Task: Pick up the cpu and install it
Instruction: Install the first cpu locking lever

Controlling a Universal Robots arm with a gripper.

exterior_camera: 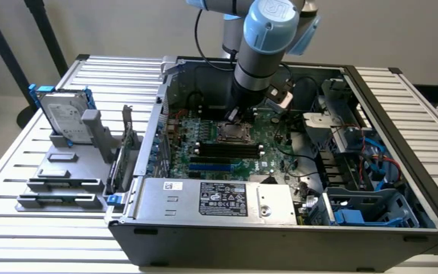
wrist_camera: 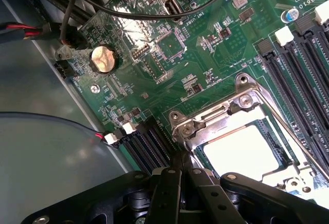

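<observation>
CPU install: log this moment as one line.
stage: at socket | gripper: shut, at edge of socket frame | cpu: lying in socket | place: motherboard inside open case

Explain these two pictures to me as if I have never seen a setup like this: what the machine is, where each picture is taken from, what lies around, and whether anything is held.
The machine is a robot arm that reaches down from above into an opened computer case. One picture comes from a camera standing off to the side, which takes in the whole table. The other comes from a camera on the arm's wrist and looks straight down at the green motherboard.

The gripper, the arm's pincer, is shut, right at the edge of the metal cpu socket. A pale square surface shows inside the socket frame; whether that is the cpu I cannot tell, nor whether the fingers hold anything.

On the exterior view's left, a grey rack holds spare parts, among them a hard drive standing upright in a blue frame.
</observation>
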